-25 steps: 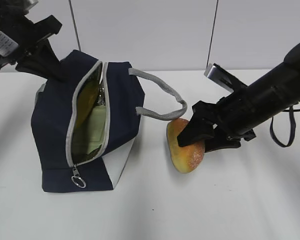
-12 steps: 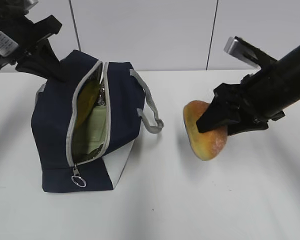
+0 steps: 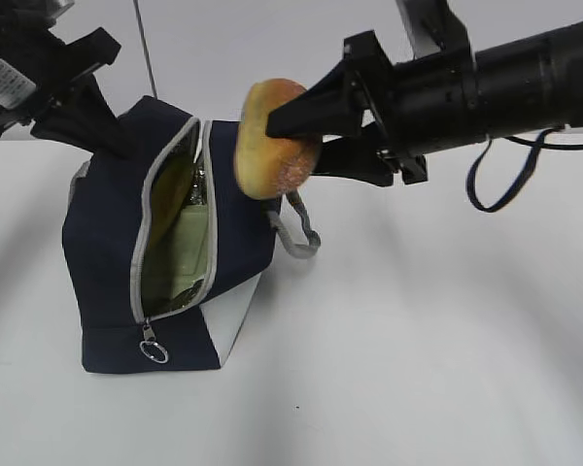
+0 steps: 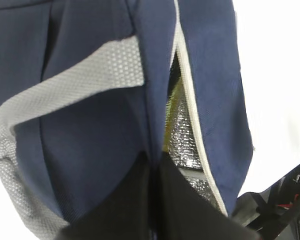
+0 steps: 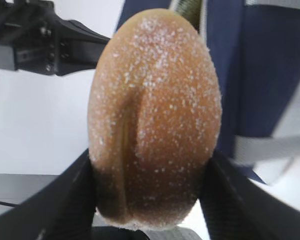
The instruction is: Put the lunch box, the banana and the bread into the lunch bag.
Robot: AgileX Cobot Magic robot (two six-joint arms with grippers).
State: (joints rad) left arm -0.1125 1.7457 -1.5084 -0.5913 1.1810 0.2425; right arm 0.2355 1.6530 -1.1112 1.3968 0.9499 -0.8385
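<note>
- The right tool (image 3: 296,146) is clamped on the bread (image 3: 272,139), which hangs in the air in the upper middle of the exterior view, just right of the lunch bag's open zipper and above its grey strap (image 3: 296,228).
- In the right wrist view the bread (image 5: 155,117) fills the frame, pinched at its sides by the two dark fingers (image 5: 65,200), with the speckled brown crust facing the camera; the side grip leaves the far end free to go in first.
- The left tool (image 3: 83,116) sits in the upper left of the exterior view, pinching the back edge of the lunch bag (image 3: 107,262). The left wrist view shows its fingers (image 4: 115,205) closed on the navy fabric, apparently to hold the bag upright and its mouth spread.
- The bag stands on the white bench (image 3: 418,369) at the left of the frame, zipper undone and the ring pull (image 3: 153,349) down near its base.
- Through the gap, something pale green (image 3: 189,248) that looks like the lunch box lid and something yellow (image 3: 170,194) that may be the banana appear inside; I judge the bread the last item to go in.
- The opening is narrow, so the bread likely needs lining up lengthwise with the slit.
</note>
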